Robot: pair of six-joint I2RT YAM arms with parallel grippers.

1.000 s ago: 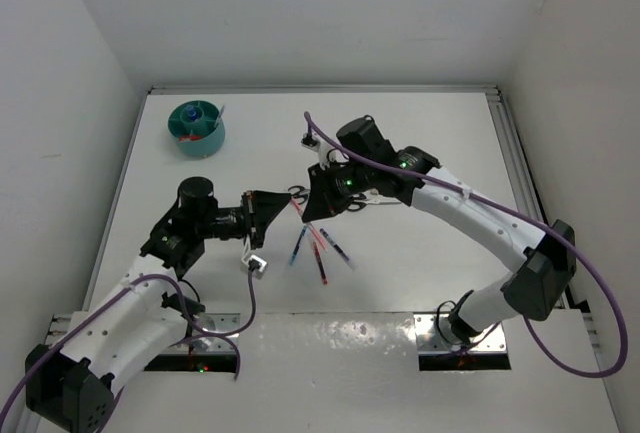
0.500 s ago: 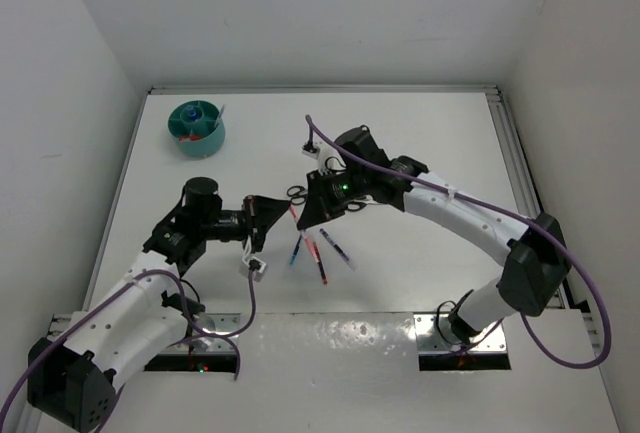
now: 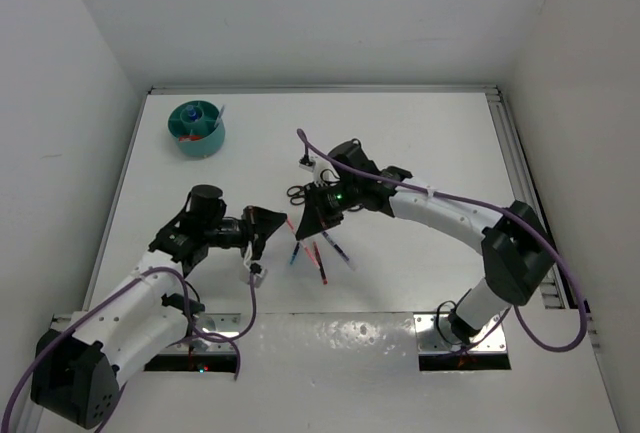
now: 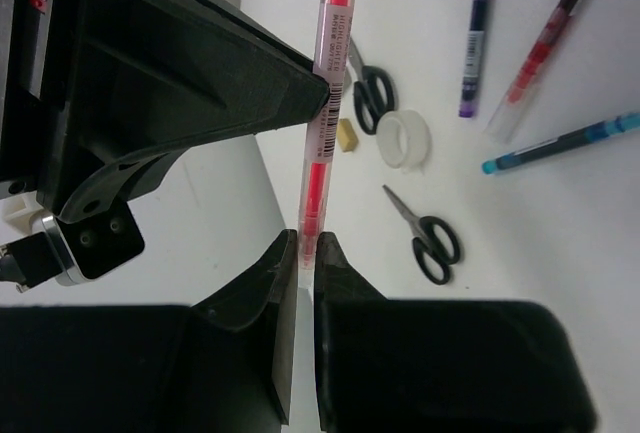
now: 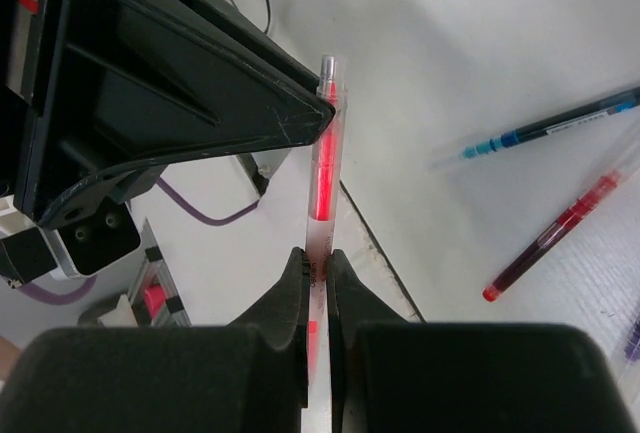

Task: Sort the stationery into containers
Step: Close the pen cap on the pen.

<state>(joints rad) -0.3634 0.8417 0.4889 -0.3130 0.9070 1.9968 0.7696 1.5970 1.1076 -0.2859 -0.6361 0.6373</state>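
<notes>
holds one red pen point(image 4: 325, 123) in the air between both arms, over the middle of the tabletop point(image 3: 430, 133) and a little toward its near edge. pinches one end of it in the left gripper point(image 4: 305, 253), fingers pressed together on the clear barrel with nothing but the pen between them. clamps the same pen further along, at the printed label, in the right gripper point(image 5: 315, 263), jaws likewise drawn in to the width of the barrel. sets the two black fingertips almost nose to nose along the pen, with a short stretch of red ink tube showing between the grips.

shows more stationery loose on the tabletop underneath, near the middle: a clear tape roll point(image 4: 405, 140) with a beige eraser point(image 4: 347, 135) just beside it; black-handled scissors point(image 4: 432, 241) lying closed near the roll; a second pair of scissors point(image 4: 370, 93) partly hidden behind the held pen; a blue pen point(image 4: 560, 143), a dark red pen point(image 4: 545, 43) and a purple-inked pen point(image 4: 475, 33) lying near one another at differing angles.

places the teal organiser point(image 3: 200, 143) in the far left corner of the tabletop, well apart from both grippers, upright, with something blue at its centre, something red inside and a thin white piece standing at its right rim. cannot tell from this height which compartment holds what.
</notes>
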